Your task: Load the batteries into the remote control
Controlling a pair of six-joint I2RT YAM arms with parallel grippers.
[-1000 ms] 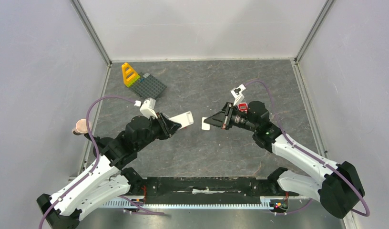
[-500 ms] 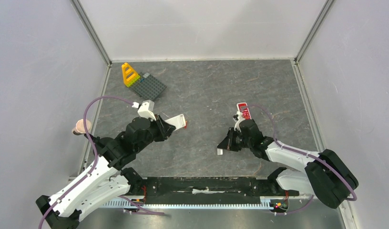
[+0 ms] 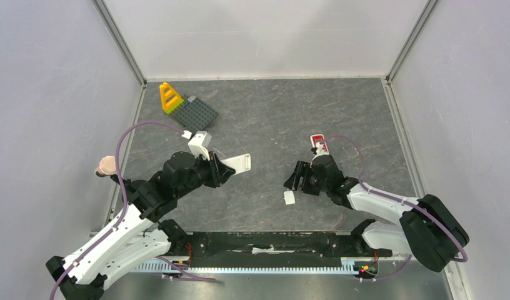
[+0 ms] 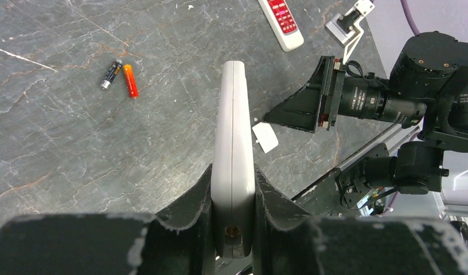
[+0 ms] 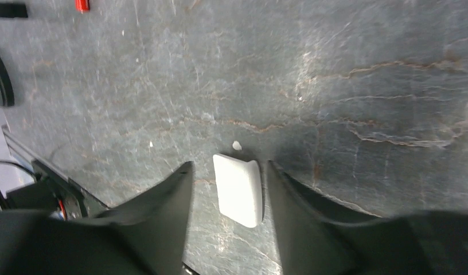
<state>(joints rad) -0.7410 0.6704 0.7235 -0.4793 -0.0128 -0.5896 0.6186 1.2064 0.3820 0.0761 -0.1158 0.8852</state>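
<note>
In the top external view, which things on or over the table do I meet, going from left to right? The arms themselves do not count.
yellow toy → grey baseplate → white remote → small white cover → red-buttoned remote

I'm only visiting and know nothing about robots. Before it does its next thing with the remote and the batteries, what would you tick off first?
1. Grip on the white remote control: ok. The left gripper is clamped on both its sides.
2. Small white plastic cover set down: ok. It lies flat on the grey stone-patterned table, touching neither finger.
3. Right gripper free to pick: ok. It is open and empty.
4. Batteries in sight: ok. The orange battery and the dark battery lie side by side on the table.
5. Remote's battery bay open and facing up: cannot tell, as the wrist camera sees it edge-on.
</note>
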